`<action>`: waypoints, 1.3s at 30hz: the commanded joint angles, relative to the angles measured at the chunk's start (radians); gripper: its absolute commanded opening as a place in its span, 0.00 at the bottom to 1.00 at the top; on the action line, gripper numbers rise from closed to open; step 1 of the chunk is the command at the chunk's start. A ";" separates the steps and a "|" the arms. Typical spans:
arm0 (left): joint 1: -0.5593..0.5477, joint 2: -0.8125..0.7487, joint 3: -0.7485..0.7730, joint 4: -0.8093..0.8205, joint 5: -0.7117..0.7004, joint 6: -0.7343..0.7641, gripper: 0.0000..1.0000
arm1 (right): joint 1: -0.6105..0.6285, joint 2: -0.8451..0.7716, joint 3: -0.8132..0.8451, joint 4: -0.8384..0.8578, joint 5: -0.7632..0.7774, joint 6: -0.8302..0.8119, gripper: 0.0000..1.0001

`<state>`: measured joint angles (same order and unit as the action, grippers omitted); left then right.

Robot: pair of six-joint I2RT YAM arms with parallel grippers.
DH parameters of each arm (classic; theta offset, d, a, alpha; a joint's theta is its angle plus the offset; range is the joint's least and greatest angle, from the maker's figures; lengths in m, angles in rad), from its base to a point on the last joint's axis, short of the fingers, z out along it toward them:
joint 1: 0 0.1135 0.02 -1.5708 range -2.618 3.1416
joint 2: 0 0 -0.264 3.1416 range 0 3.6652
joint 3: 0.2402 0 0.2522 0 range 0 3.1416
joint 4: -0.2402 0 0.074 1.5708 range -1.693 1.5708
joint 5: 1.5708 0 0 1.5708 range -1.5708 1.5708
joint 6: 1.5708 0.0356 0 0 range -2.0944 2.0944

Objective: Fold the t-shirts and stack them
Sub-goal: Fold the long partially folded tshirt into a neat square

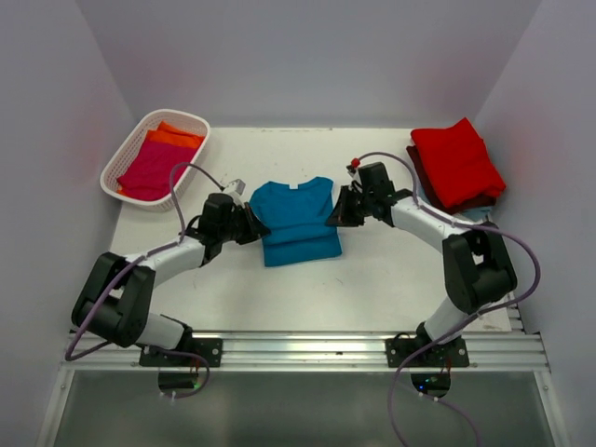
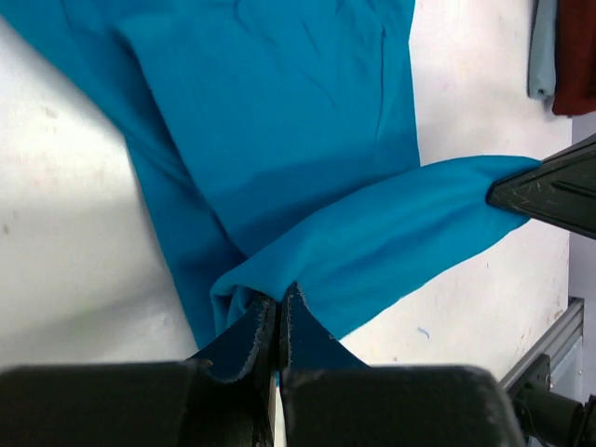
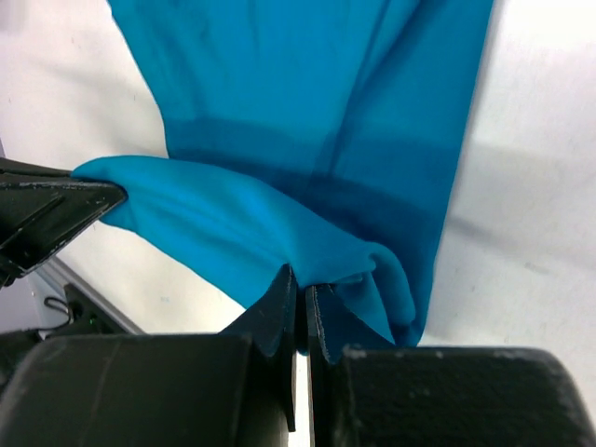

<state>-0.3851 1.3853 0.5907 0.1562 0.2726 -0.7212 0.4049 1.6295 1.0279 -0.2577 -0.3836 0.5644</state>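
The teal blue t-shirt [image 1: 296, 222] lies mid-table, collar at the far side, its lower part folded up. My left gripper [image 1: 251, 224] is shut on the fold's left edge, and the cloth is pinched between its fingers in the left wrist view [image 2: 277, 307]. My right gripper [image 1: 341, 209] is shut on the fold's right edge [image 3: 303, 291]. The fold of cloth [image 2: 391, 233] hangs stretched between the two grippers, just above the shirt's body. A red t-shirt [image 1: 456, 161] lies folded at the back right on a maroon one [image 1: 421, 177] and a light blue one [image 1: 481, 214].
A white lattice basket [image 1: 119, 160] stands at the back left, holding a magenta shirt [image 1: 149, 170] and an orange shirt [image 1: 174, 137]. The table's near edge is an aluminium rail [image 1: 307, 346]. White walls close in the left, back and right sides.
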 commanded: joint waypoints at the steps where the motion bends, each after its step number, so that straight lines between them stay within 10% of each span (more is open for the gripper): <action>1: 0.031 0.073 0.095 0.118 0.033 0.048 0.00 | -0.021 0.044 0.093 0.067 0.019 -0.012 0.00; 17: 0.147 0.385 0.360 0.184 0.134 0.025 0.00 | -0.094 0.312 0.415 0.038 -0.040 -0.014 0.00; 39: 0.140 0.093 0.227 0.129 0.143 0.026 0.00 | -0.104 0.101 0.297 0.071 -0.077 -0.031 0.00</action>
<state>-0.2512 1.4643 0.7883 0.2676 0.4240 -0.7189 0.3077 1.7340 1.2865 -0.2062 -0.4641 0.5560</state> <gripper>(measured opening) 0.015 0.026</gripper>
